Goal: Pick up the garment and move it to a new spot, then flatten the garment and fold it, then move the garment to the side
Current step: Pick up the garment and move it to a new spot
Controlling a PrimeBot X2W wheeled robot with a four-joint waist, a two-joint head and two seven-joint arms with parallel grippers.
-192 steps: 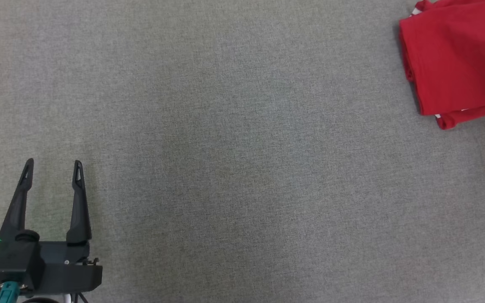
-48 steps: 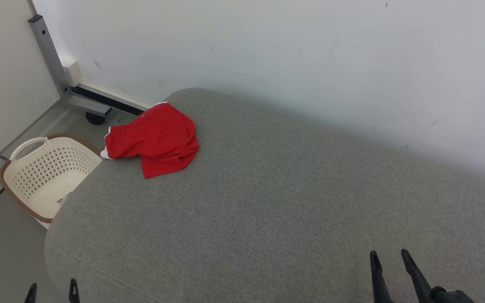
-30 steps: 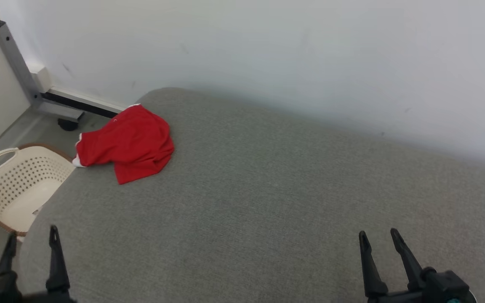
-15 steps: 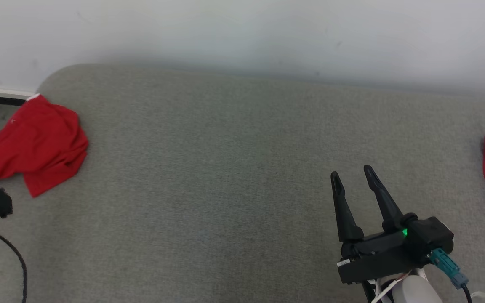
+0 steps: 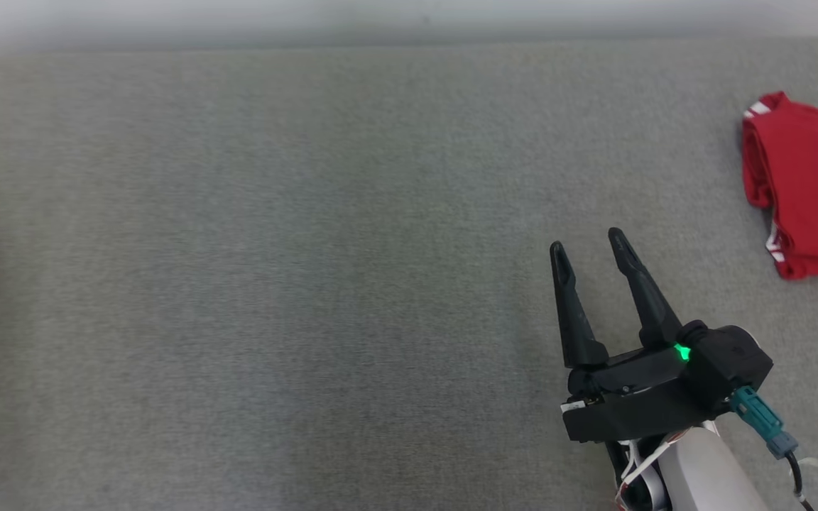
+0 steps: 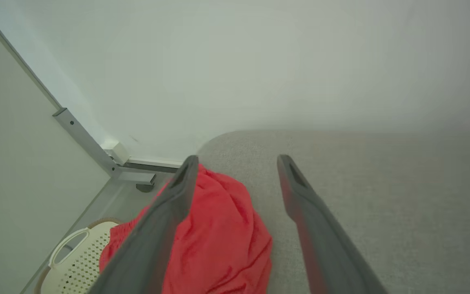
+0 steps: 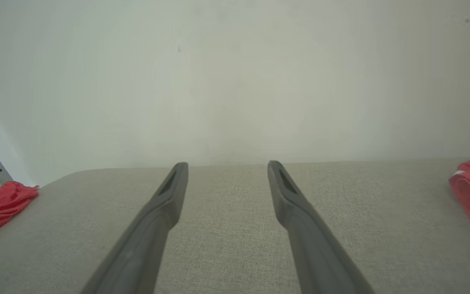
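You see left gripper (image 6: 238, 158) spread, crumpled red garment (image 6: 222, 232) at 7 o'clock | right gripper (image 5: 586, 240) spread, folded red garment (image 5: 810, 191) at 3 o'clock.

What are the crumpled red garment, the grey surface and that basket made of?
The crumpled red garment looks like thin matte fabric: it drapes in soft wrinkles. The grey surface seems to be woven upholstery, its weave showing. The basket looks like cream moulded plastic, with rows of holes.

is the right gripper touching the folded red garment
Apart. The head view shows bare grey surface between the right gripper and the folded red garment.
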